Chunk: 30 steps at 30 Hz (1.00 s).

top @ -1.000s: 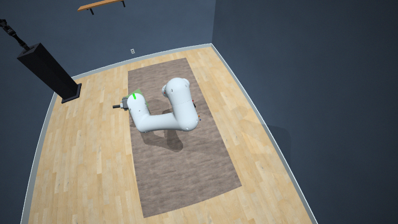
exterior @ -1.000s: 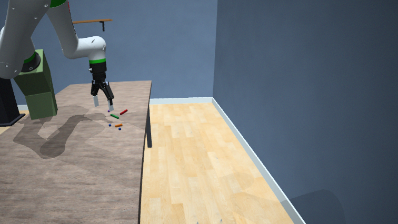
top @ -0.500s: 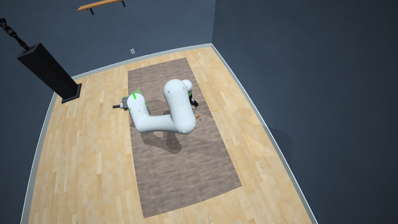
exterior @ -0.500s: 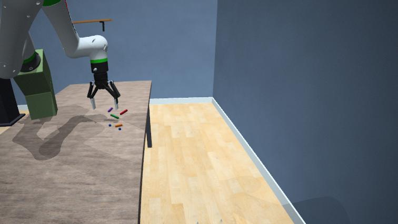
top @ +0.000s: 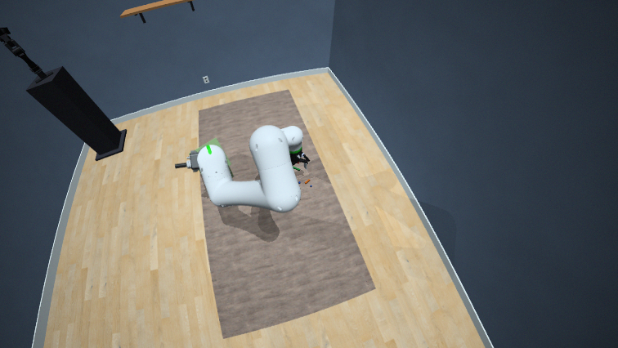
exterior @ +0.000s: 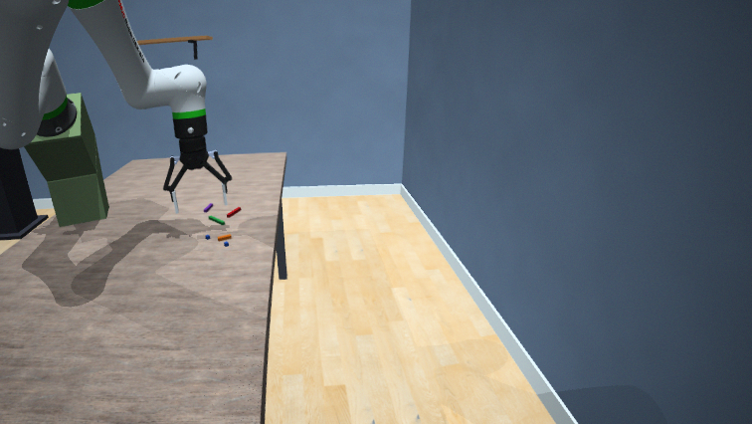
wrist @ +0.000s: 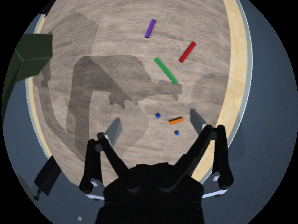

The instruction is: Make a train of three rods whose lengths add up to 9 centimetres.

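Several rods lie flat and apart on the wooden table near its right edge. A purple rod (exterior: 208, 207) (wrist: 150, 28), a red rod (exterior: 233, 211) (wrist: 186, 51) and a green rod (exterior: 216, 220) (wrist: 166, 71) lie at the far side. Nearer lie an orange rod (exterior: 224, 237) (wrist: 176, 120) and two small blue rods (exterior: 207, 237) (exterior: 226, 244), which also show in the wrist view (wrist: 158, 116) (wrist: 176, 132). My gripper (exterior: 199, 204) (wrist: 154, 119) hangs open and empty above the table, over the orange and blue rods.
A green block (exterior: 67, 160) carries the arm's base at the table's far left. The table's right edge (exterior: 276, 226) runs close to the rods. A black stand (top: 73, 109) is on the floor behind.
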{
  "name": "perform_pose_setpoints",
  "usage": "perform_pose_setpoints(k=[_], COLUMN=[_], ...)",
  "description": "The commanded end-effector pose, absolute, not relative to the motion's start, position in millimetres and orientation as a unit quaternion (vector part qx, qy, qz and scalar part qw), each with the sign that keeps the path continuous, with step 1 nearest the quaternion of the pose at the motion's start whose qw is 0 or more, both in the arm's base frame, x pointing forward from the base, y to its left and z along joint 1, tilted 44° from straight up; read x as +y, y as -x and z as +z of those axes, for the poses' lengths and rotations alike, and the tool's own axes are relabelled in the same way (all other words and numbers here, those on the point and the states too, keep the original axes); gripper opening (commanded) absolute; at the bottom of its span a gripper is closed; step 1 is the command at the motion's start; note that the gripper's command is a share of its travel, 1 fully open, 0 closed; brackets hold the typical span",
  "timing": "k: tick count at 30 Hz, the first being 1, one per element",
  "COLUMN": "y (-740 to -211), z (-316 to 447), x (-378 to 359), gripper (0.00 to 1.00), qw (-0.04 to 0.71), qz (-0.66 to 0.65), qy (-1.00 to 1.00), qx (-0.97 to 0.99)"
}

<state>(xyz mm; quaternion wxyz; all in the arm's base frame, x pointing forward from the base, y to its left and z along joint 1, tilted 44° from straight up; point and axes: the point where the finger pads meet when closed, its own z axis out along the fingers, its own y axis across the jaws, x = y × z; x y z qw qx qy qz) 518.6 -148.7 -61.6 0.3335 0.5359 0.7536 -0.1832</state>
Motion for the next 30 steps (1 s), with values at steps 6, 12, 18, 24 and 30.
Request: perform_pose_setpoints(k=[6, 12, 18, 24, 30], y=[-524.3, -527.8, -528.5, -528.5, -528.5], z=[-47.7, -38.0, -36.0, -36.0, -36.0], x=[-156.8, -162.7, -164.0, -164.0, -164.0], gripper=[1.0, 1.0, 1.0, 0.15, 0.15], qw=[0.292, 0.269, 0.264, 0.264, 0.264], qz=[-0.231, -0.257, -0.262, -0.262, -0.262], qy=[-0.43, -0.351, -0.334, -0.334, -0.334], qx=[0.822, 0.86, 0.866, 0.866, 0.866])
